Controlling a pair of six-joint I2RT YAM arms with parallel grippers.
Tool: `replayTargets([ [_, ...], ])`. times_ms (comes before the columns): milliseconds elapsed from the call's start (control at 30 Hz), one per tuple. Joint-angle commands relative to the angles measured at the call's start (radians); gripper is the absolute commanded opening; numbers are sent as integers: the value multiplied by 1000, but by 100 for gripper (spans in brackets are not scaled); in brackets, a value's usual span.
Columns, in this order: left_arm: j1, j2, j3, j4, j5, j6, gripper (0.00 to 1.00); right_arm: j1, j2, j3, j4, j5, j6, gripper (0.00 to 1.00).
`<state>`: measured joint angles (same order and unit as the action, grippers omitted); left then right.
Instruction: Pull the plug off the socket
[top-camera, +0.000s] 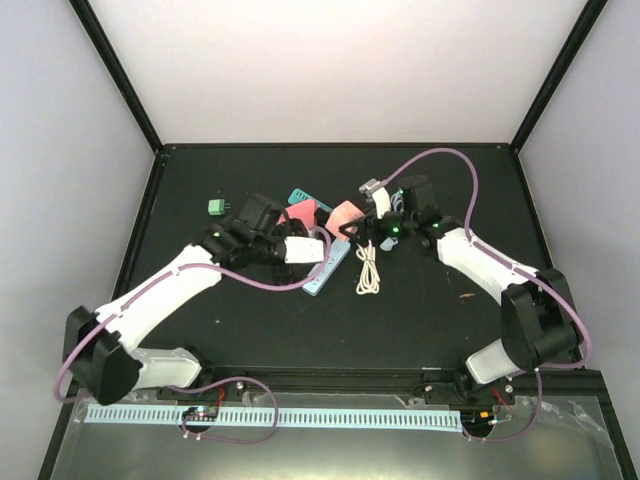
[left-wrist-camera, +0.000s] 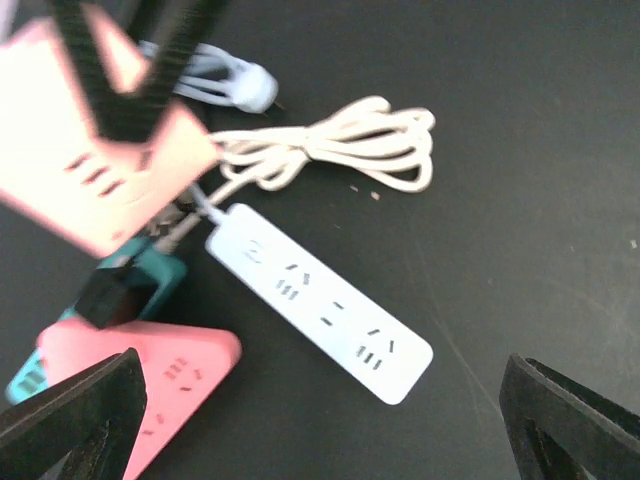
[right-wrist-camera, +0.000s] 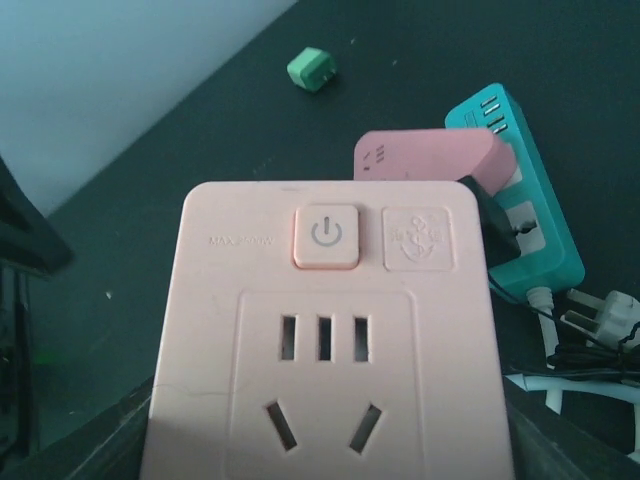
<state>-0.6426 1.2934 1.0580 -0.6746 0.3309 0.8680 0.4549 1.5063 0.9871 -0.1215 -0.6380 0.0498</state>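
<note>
Closest to the lens, the pink socket (right-wrist-camera: 325, 370) filled the lower half of the right wrist view, its slots empty. We saw it clamped between the right fingers (left-wrist-camera: 100, 75), seemingly raised off the table (left-wrist-camera: 520, 150). Our left fingers (left-wrist-camera: 70, 420) stood wide apart at the bottom corners of the left wrist view, nothing between them. A white plug (left-wrist-camera: 250, 88) lay loose on the table at the upper left of that view, near the socket but not in it.

We judged the pull not yet done; next we would close the left fingers on the raised socket and let it go with the right. A black plug (right-wrist-camera: 497, 225) still sat in the teal strip (right-wrist-camera: 550, 250) at the right of the right wrist view. If that was meant, the left fingers would have to close on it and pull straight out.
</note>
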Motion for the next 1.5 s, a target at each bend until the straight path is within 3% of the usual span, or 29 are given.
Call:
replayTargets([
  [0, 38, -121, 7, 117, 6, -244, 99, -21, -62, 36, 100, -108, 133, 1],
  [100, 42, -183, -16, 220, -62, -328, 99, -21, -77, 40, 150, -129, 212, 2],
  [333, 51, -209, 33, 238, -183, -416, 99, -21, -99, 56, 260, -136, 387, 4],
  [700, 52, -141, 106, 255, -103, -426, 99, -8, -54, 15, 535, -138, 739, 5],
  [1067, 51, -50, 204, 256, -74, -478, 98, 87, -57, -3, 560, -123, 780, 7],
  [1300, 46, -22, 227, 249, -68, -464, 83, 109, -45, -5, 570, -123, 813, 8],
  [1467, 43, -20, 229, 244, -67, -446, 60, 116, -39, -2, 572, -126, 829, 9],
])
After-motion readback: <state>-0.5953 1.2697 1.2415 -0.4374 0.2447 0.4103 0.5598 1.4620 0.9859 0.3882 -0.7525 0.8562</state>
